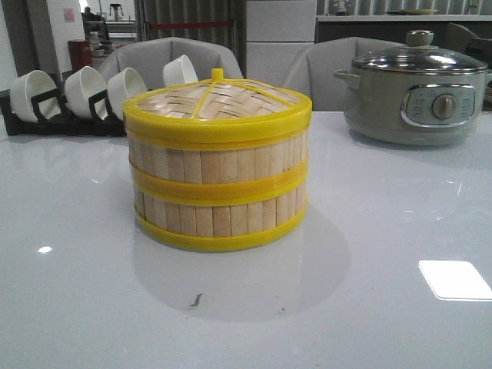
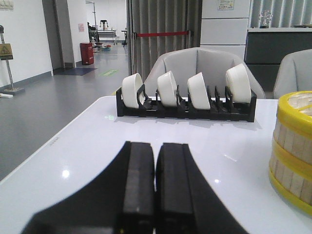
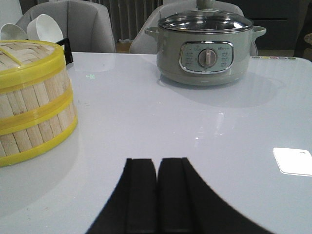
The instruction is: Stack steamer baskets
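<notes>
Two steamer baskets stand stacked at the table's middle: the upper basket [image 1: 219, 163] sits squarely on the lower basket [image 1: 221, 215], and a woven lid [image 1: 219, 100] with a yellow knob covers the top. The stack also shows at the edge of the left wrist view [image 2: 295, 151] and of the right wrist view [image 3: 34, 105]. My left gripper [image 2: 155, 146] is shut with nothing in it, low over the table and well apart from the stack. My right gripper [image 3: 157, 162] is shut and empty too, on the other side of the stack. Neither gripper appears in the front view.
A black rack [image 1: 58, 115] holding several white bowls [image 1: 84, 88] stands at the back left. A grey electric pot [image 1: 415, 88] with a glass lid sits at the back right. Grey chairs [image 1: 173, 58] stand behind the table. The table edge [image 2: 48, 146] runs beside my left gripper.
</notes>
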